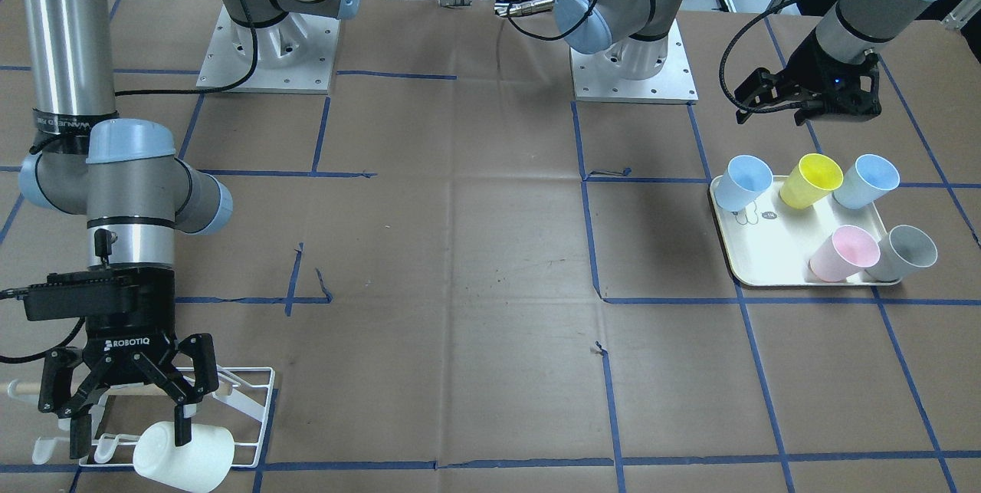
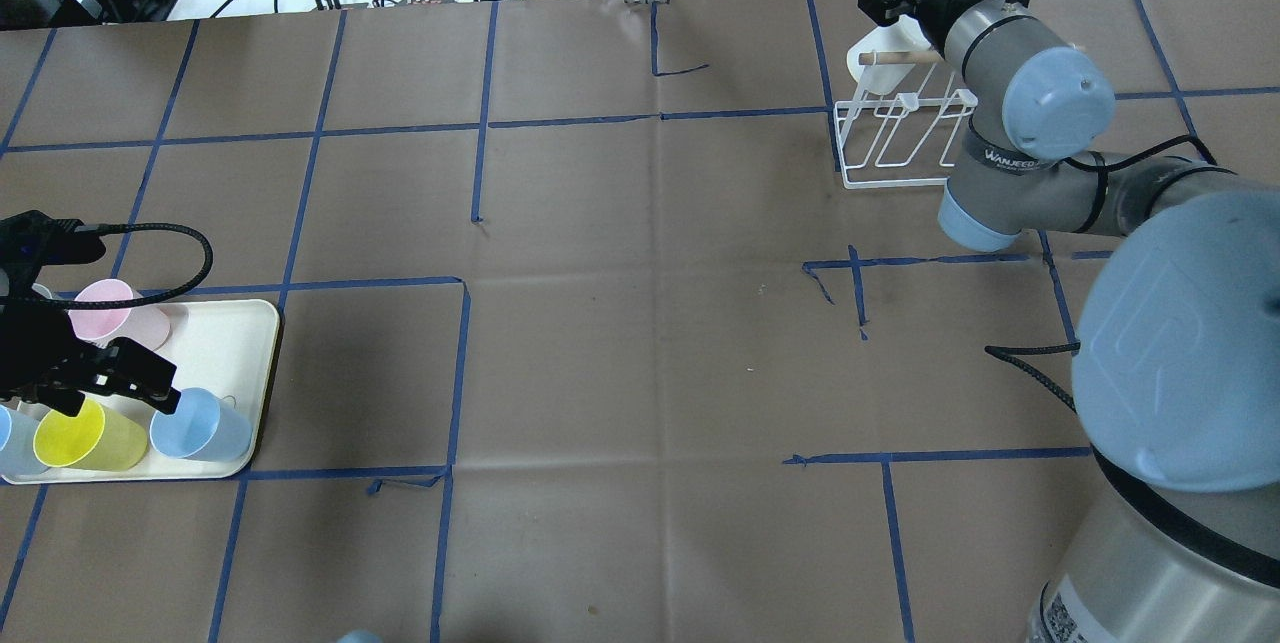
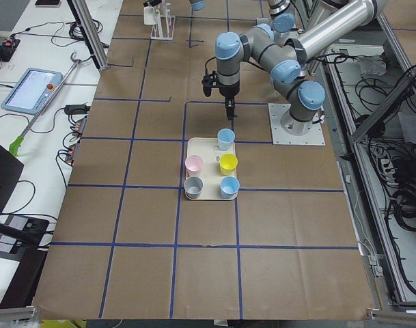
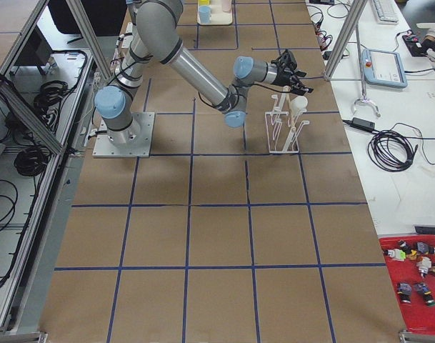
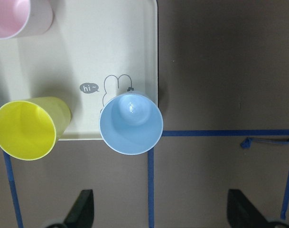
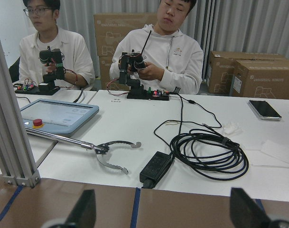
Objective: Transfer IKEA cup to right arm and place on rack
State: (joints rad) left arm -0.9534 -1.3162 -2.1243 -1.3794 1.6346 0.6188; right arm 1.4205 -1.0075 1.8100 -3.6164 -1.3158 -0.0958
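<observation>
A white cup (image 1: pixel 184 456) lies tilted on the white wire rack (image 1: pixel 247 401), next to its wooden dowel (image 2: pixel 900 56). My right gripper (image 1: pixel 130 435) hangs open right over the rack, its fingers well above the cup and pointing out past the rack, gripping nothing. Its fingertips (image 6: pixel 85 209) stand wide apart in the right wrist view. My left gripper (image 1: pixel 774 103) is open and empty above the cream tray (image 1: pixel 766 251). In the left wrist view it (image 5: pixel 161 213) hovers just off a light-blue cup (image 5: pixel 131 123) at the tray's corner.
The tray also holds a yellow cup (image 1: pixel 810 180), a second light-blue cup (image 1: pixel 866 180), a pink cup (image 1: pixel 843 254) and a grey cup (image 1: pixel 906 251). Both arm bases (image 1: pixel 268 56) stand at the table's back. Two operators (image 6: pixel 158 52) sit beyond the rack side.
</observation>
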